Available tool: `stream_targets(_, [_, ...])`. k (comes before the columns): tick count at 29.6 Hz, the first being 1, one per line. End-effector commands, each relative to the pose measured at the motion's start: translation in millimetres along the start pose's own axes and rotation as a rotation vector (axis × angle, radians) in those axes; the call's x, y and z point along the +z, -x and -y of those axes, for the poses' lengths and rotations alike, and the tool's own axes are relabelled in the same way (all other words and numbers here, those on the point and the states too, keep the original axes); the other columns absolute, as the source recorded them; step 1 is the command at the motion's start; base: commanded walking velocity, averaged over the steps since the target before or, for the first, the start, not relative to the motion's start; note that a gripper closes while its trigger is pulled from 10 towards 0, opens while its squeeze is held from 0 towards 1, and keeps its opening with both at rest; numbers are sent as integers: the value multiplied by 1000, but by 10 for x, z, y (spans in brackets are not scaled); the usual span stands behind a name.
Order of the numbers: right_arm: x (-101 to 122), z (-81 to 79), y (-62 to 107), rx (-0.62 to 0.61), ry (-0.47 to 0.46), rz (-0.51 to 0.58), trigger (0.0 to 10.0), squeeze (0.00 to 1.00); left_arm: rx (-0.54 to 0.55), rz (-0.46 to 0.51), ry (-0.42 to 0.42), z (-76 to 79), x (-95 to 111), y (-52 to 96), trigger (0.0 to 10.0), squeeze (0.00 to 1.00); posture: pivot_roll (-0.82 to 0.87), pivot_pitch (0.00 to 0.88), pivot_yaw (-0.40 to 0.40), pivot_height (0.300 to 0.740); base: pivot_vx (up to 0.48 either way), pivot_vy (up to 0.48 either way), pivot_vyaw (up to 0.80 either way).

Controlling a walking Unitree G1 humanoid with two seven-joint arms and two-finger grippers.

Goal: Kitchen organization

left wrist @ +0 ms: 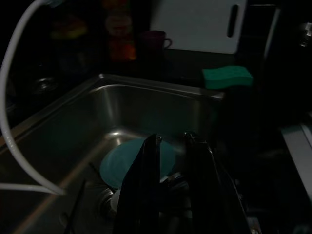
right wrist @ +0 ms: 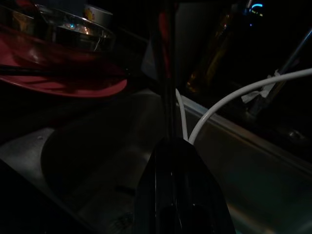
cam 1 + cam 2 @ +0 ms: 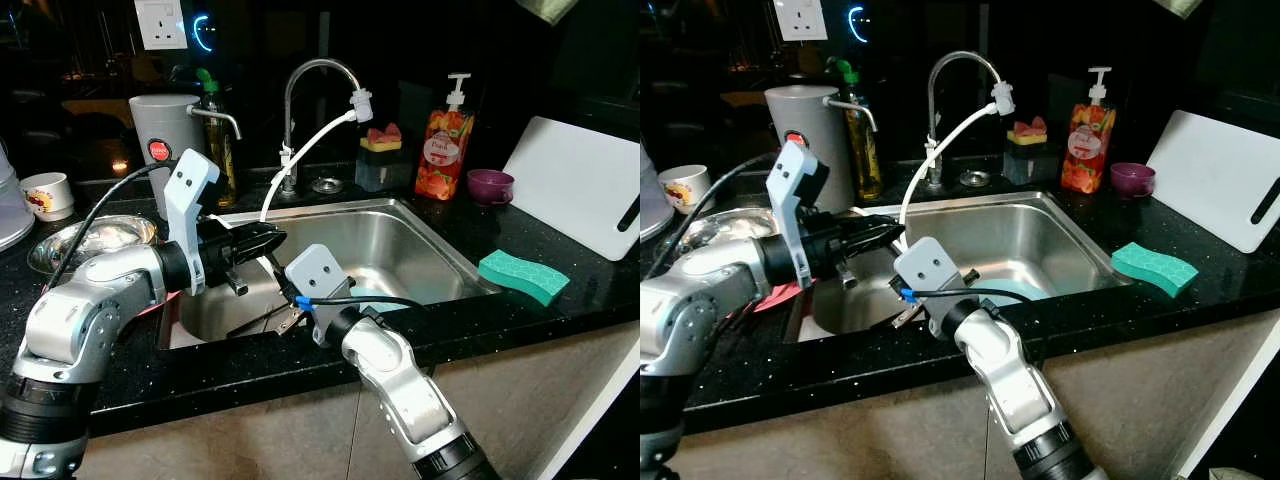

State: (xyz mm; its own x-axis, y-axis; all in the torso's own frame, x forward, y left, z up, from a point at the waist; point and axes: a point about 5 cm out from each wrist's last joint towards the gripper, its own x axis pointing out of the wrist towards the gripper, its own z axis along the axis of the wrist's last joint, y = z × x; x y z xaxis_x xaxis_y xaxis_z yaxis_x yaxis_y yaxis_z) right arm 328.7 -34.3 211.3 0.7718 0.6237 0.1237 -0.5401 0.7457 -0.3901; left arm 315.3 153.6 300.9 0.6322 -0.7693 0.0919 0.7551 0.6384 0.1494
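Stainless steel sink [image 3: 440, 262] sits in the black worktop [image 3: 560, 300], and both arms reach over its left half. Left gripper [image 3: 262, 238] hovers above the basin, its fingers [image 1: 146, 185] slightly parted and holding nothing; the teal plate [image 1: 134, 158] lies flat on the sink floor just beyond and below them. Right gripper [image 3: 285, 318] hangs low by the near wall, fingers [image 2: 168, 97] pressed together around nothing I can make out. By my judgement, the right arm is nearer the plate.

Sponge [image 3: 523, 276] right of sink [image 3: 420, 222]; plate [image 1: 136, 161] in sink; bowl [image 3: 92, 240] left
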Motion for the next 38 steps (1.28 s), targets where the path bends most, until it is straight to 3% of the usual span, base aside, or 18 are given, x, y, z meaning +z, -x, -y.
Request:
stream_targets(1, [59,199,0,-115,-35,40,0,0,75,-67,36,-65,-176,41,10000,1000,167,42,-18,740,0,0,0])
stream_targets(5, [40,221,-54,-145,-67,27,0,0,118,-62,27,-68,-201,37,10000,1000,167,42,-18,740,0,0,0])
stream_targets(6, [35,245,-90,-167,-82,23,6000,0,166,-54,22,-96,-194,45,10000,1000,178,45,-18,740,0,0,0])
stream_targets(7, [25,268,-111,-187,-88,18,10000,0,201,-39,28,-121,-184,58,10000,0,178,45,-18,740,0,0,0])
stream_targets(17, [-121,429,-312,-321,-178,-46,10000,0,414,48,89,-284,-165,224,10000,0,205,56,-17,740,0,0,0])
stream_targets(18, [-159,415,-359,-332,-205,-63,10000,1000,453,59,91,-312,-157,241,10000,0,214,54,-19,740,0,0,0])
stream_targets(24, [-216,292,-444,-312,-223,-91,10000,1000,548,63,50,-366,-127,273,10000,0,228,55,-21,740,0,0,0])
stream_targets(26, [-216,220,-479,-295,-231,-87,10000,0,657,49,0,-450,-96,325,10000,0,234,58,-20,740,0,0,0])
stream_targets(27, [-216,220,-479,-295,-231,-87,10000,0,657,49,0,-450,-96,325,10000,0,234,58,-20,740,0,0,0])
stream_targets(28, [-194,216,-481,-294,-228,-76,10000,0,704,33,-50,-484,-80,354,10000,0,233,61,-16,740,0,0,0])
stream_targets(29, [-140,227,-480,-296,-219,-48,10000,0,759,1,-158,-517,-44,400,10000,0,231,63,-13,740,0,0,0])
stream_targets(30, [-140,227,-480,-296,-219,-48,10000,0,759,1,-158,-517,-44,400,10000,0,231,63,-13,740,0,0,0])
stream_targets(32, [60,337,-444,-332,-220,57,10000,0,818,-96,-402,-524,28,524,10000,0,227,74,-8,740,0,0,0])
stream_targets(34, [94,365,-432,-342,-221,76,10000,0,820,-117,-433,-520,30,548,10000,0,227,74,-8,740,0,0,0])
stream_targets(35, [157,418,-391,-357,-221,109,10000,0,818,-182,-497,-509,18,614,10000,0,222,84,-6,740,0,0,0])
stream_targets(36, [157,418,-391,-357,-221,109,10000,0,818,-182,-497,-509,18,614,10000,0,222,84,-6,740,0,0,0])
stream_targets(37, [222,478,-337,-372,-216,142,10000,0,808,-265,-564,-492,-6,702,10000,0,220,88,-6,740,0,0,0])
stream_targets(38, [222,478,-337,-372,-216,142,10000,0,808,-265,-564,-492,-6,702,10000,0,220,88,-6,740,0,0,0])
